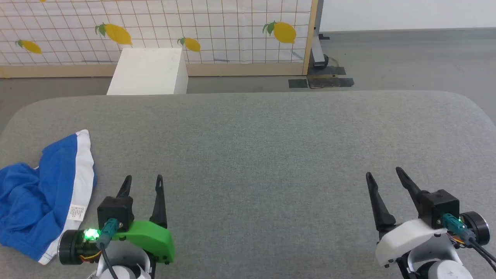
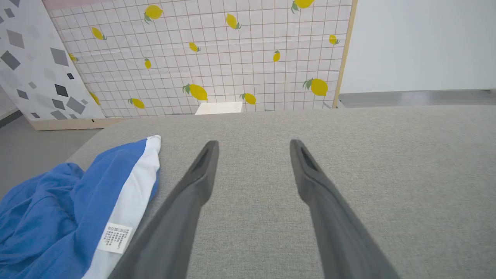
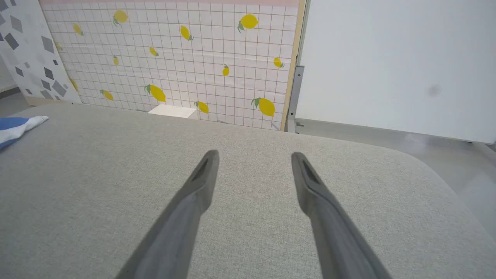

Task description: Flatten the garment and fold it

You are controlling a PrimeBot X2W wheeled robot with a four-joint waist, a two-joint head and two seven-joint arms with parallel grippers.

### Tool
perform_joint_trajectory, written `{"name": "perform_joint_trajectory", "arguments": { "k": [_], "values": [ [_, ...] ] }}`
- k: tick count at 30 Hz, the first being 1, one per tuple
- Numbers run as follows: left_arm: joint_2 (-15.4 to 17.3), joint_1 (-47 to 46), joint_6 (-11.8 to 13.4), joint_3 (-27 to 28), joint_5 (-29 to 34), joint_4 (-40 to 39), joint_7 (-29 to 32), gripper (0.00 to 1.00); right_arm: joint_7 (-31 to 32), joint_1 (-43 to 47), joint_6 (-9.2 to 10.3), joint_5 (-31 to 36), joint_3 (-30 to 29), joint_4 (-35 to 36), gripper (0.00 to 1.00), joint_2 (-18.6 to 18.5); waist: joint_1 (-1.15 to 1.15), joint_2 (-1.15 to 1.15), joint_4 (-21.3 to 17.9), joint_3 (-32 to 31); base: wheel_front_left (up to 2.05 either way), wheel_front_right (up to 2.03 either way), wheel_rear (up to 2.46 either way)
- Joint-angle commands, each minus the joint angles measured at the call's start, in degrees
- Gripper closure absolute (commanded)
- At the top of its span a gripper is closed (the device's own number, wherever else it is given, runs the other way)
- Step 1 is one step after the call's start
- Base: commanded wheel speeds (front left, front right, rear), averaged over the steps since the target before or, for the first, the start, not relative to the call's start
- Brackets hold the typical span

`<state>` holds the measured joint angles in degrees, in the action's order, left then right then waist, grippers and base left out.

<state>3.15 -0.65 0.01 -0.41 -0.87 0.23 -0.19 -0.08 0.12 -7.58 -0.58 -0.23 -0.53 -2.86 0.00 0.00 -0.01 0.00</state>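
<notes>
The garment (image 1: 42,190), royal-blue shorts with a wide white band and a small printed label, lies crumpled at the far left of the grey fabric table (image 1: 255,155). In the left wrist view the garment (image 2: 73,209) sits just left of my fingers. My left gripper (image 1: 142,181) stands open beside it, a little to its right, holding nothing. My right gripper (image 1: 383,173) is open near the front right of the table, far from the cloth. A corner of the garment (image 3: 17,126) shows at the left edge of the right wrist view.
A white box (image 1: 149,71) stands on the floor behind the table. Behind it is a tiled lemon-print panel (image 1: 193,27) with a wooden frame. Grey floor lies beyond the table's rounded far right corner.
</notes>
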Motion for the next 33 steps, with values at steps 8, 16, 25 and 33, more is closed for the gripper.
{"name": "perform_joint_trajectory", "arguments": {
  "k": [8, 16, 25, 33],
  "values": [
    [-0.03, 0.72, -0.01, 0.11, -0.53, 0.51, -1.68, 0.00, -1.72, 1.16, 0.01, -1.67, -0.47, -0.80, 0.00, -0.01, 0.00, 0.00, 0.14, -0.01, 0.00, 0.00, 0.00],
    [0.02, 1.12, -0.03, 0.54, -0.87, 0.74, -2.64, 0.00, -2.69, 1.69, 0.02, -2.61, -0.51, -1.24, 0.00, -0.01, 0.00, 0.00, 1.32, -0.04, 0.00, 0.00, 0.00],
    [0.07, 1.34, -0.10, 1.10, -1.19, 0.80, -3.69, 0.00, -3.74, 2.02, 0.02, -3.60, -0.52, -1.66, 0.00, -0.01, 0.00, 0.00, 3.81, -0.18, 0.00, 0.00, 0.00],
    [0.04, 1.80, 0.03, 1.37, -1.43, 0.50, -4.63, 0.00, -4.69, 2.40, 0.03, -4.41, -0.47, -1.87, 0.00, -0.01, 0.00, 0.00, 6.92, -0.19, 0.00, 0.00, 0.00]
  ]
}}
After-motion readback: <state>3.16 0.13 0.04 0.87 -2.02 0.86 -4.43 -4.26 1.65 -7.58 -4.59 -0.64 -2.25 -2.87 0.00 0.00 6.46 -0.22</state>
